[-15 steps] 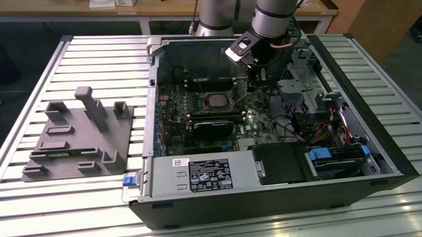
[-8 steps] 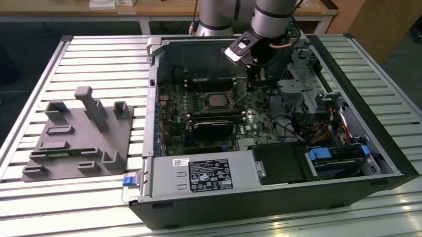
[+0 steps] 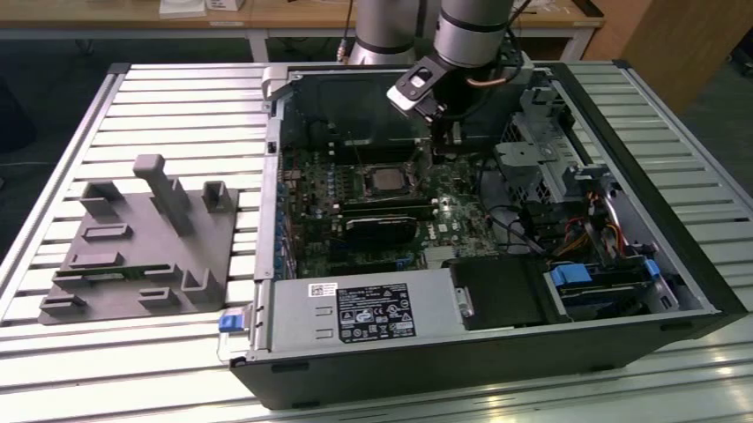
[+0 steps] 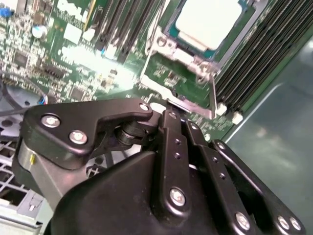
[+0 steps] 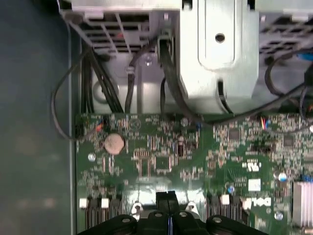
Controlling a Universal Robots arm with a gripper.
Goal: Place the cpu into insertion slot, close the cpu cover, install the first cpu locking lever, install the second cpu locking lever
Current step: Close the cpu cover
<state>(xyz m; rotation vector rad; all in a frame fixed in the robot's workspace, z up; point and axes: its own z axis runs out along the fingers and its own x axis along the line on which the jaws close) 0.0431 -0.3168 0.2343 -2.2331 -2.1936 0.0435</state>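
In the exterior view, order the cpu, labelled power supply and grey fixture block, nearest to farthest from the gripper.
1. cpu, on the motherboard beside the gripper.
2. power supply, at the case's camera-side end.
3. grey fixture block, outside the case, at the exterior view's left.

The arm (image 3: 471, 31) has silver-grey cylindrical links and a dark wrist, where a thin copper-coloured cable (image 3: 492, 79) loops. The tool (image 4: 168, 110) is matt black, built of flat, rounded linkage bars pinned with silver screws (image 4: 177, 197).
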